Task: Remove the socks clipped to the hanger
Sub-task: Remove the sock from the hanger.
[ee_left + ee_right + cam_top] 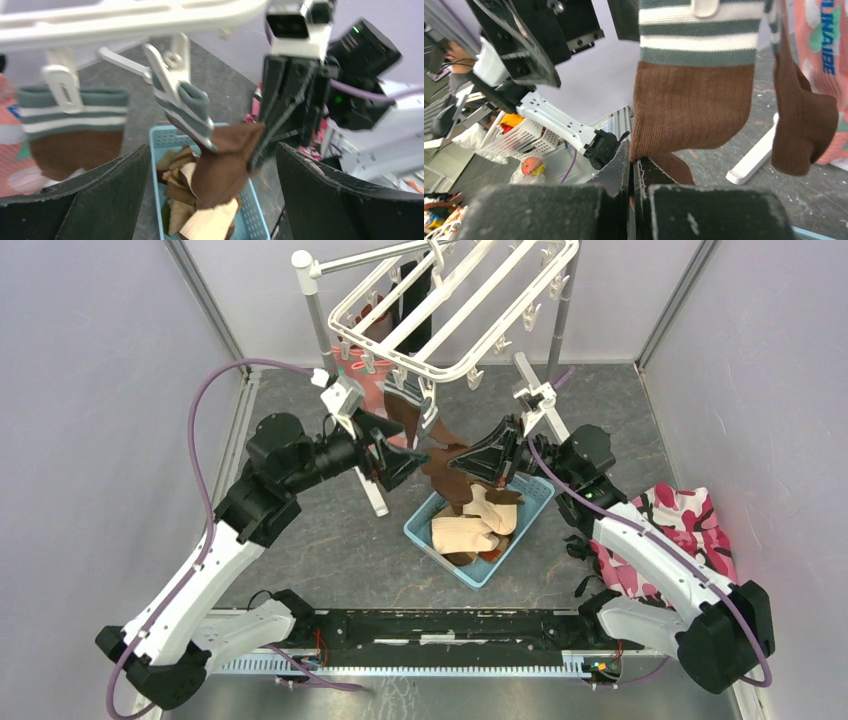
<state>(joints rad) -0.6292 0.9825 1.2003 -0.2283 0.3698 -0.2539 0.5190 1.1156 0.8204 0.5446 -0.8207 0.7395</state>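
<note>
Right wrist: right gripper [631, 165] pinches clipped brown sock [694, 105], left gripper [212, 175] wide; hard tug could swing hanger [125, 20], slipping grip.

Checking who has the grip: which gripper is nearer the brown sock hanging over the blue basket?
Right. The right gripper is shut on the middle of the brown sock; the left gripper stands open facing it, apparently not touching.

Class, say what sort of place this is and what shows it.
Probably a lab robot cell staged for laundry: plain partition walls, a white clip hanger with socks, a light blue basket.
</note>
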